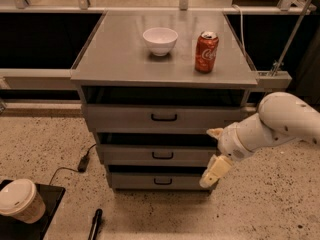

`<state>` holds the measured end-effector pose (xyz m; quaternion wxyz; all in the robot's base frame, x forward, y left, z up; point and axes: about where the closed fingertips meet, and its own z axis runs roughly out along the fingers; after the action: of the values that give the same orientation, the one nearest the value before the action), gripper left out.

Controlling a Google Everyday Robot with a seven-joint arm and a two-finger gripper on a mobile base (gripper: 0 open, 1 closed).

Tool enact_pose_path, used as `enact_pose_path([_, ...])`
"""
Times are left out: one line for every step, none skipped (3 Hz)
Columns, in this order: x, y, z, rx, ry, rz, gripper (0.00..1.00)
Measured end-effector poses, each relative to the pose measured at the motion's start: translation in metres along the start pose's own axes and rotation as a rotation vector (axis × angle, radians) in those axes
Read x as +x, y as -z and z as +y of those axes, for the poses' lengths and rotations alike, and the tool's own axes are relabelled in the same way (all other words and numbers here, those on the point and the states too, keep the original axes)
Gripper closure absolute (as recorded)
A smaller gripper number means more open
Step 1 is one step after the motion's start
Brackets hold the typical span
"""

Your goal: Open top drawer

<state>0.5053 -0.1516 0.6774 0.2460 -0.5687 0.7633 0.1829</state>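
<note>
The top drawer is the widest grey metal front under the cabinet top, with a small dark loop handle at its centre; it looks closed. Two narrower drawers sit below it. My gripper is on the white arm coming in from the right, in front of the right end of the middle drawer. It sits below and to the right of the top drawer's handle. It is open and empty, with one cream fingertip above and the other below.
A white bowl and a red soda can stand on the cabinet top. A lidded paper cup on a black tray, a black pen and a cable are at the lower left on the speckled floor.
</note>
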Motion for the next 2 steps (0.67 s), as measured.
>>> enact_pose_path([-0.043, 0.014, -0.029, 0.156, 0.099, -0.052, 0.00])
enact_pose_path([-0.050, 0.015, -0.039, 0.198, 0.106, -0.067, 0.00])
